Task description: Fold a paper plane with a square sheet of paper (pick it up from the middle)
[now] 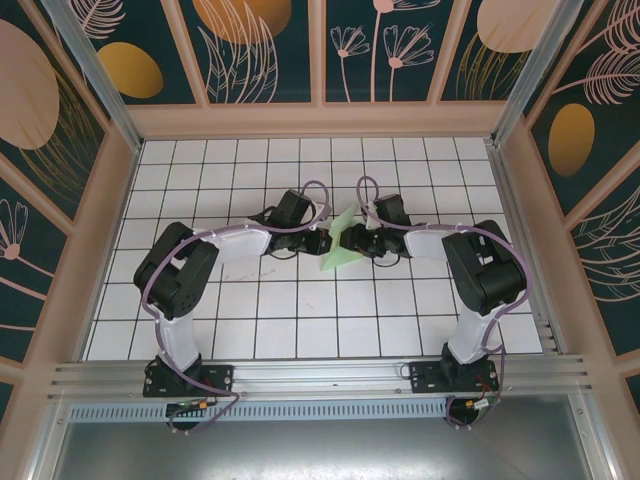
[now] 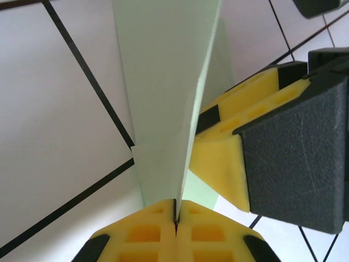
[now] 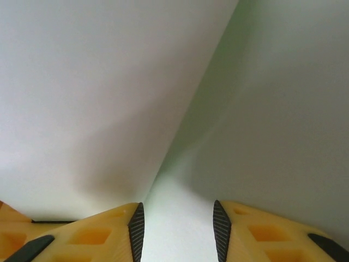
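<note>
The left gripper [image 2: 175, 218] is clamped tight on an edge of the folded paper [image 2: 163, 82], holding it over the middle of the table [image 1: 250, 320]. The right gripper [image 3: 177, 232] faces it from the right side. Its jaws stand narrowly apart, a crease of the paper runs toward the gap, and nothing is pinched. If those jaws close off the crease, they could crumple a flap or set a crooked fold. A pull against the left grip could tear the thin paper or slip it free.
</note>
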Tool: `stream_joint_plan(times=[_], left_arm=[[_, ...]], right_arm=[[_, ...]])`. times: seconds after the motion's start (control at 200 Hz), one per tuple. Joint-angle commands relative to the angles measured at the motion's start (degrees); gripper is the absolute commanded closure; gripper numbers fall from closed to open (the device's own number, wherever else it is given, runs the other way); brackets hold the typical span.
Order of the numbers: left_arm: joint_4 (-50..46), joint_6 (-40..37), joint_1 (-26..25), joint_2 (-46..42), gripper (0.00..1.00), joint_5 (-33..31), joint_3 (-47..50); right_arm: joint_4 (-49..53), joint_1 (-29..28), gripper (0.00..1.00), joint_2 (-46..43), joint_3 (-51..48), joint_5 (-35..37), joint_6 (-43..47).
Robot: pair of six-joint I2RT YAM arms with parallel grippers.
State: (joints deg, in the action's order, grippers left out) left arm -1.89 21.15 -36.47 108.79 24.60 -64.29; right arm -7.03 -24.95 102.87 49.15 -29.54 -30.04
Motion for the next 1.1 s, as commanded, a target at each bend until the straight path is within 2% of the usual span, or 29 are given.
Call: stream_joint_plan(times=[0.0, 0.105, 0.19, 0.5, 0.716, 0.876, 1.096], left_arm=[[-3.0, -4.3, 0.1, 2.0, 0.94, 2.7, -2.9], [-2.0, -4.5, 0.1, 2.6, 0.92, 3.1, -3.1], [1.7, -4.7, 0.1, 1.7, 0.84, 3.5, -1.2], [30.0, -0.5, 0.1, -6.2, 0.69, 5.0, 14.9], [47.9, 2.4, -1.3, -10.3, 0.58, -1.8, 26.4], [53.0, -1.9, -4.3, -10.3, 0.53, -9.2, 29.6], [58.9, -2.1, -6.4, -6.7, 0.52, -13.0, 29.8]], right_arm=[[2.4, 0.2, 0.61, 0.6, 1.6, 1.5, 2.7], [2.9, 0.5, 0.65, 0.8, 1.6, 1.8, 3.1], [2.5, 0.6, 0.66, 0.9, 1.3, 1.3, 2.8], [1.2, 1.1, 0.66, 1.2, 0.8, 0.5, 1.3], [0.8, 1.4, 0.66, 1.3, 0.6, 0.2, 0.7], [0.8, 1.5, 0.65, 1.3, 0.7, -0.1, 0.3], [0.7, 1.5, 0.65, 1.5, 0.9, -0.4, -0.1]])
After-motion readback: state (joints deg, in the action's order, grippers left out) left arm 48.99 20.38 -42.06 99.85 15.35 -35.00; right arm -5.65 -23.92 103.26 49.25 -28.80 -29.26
